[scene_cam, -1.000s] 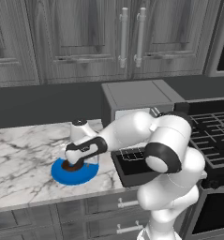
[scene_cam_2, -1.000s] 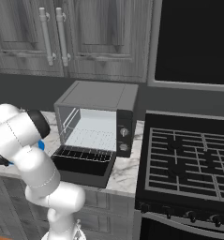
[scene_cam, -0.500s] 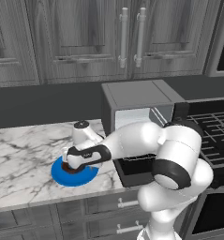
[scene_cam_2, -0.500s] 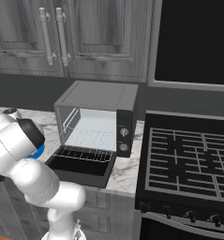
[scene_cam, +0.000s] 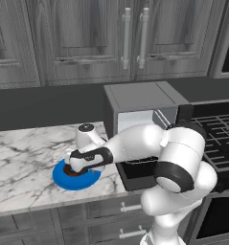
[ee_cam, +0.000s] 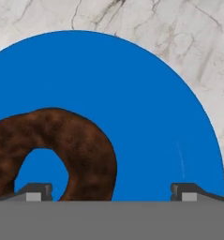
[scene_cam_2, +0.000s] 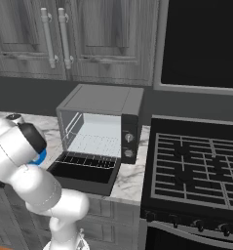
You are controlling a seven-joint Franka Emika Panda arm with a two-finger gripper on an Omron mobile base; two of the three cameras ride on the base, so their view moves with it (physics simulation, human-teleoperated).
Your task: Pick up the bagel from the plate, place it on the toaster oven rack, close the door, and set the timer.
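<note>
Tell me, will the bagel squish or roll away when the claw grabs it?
The bagel looks thick and bready, so it may squish a little. It lies flat on the plate, so it probably won't roll. Its crust might slip between the open claw fingertips.

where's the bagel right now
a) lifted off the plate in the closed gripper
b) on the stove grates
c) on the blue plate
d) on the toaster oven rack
c, the bagel lies flat on the plate in the hand view, with the gripper open just above it, its fingertips apart and one side of the ring between them.
</note>
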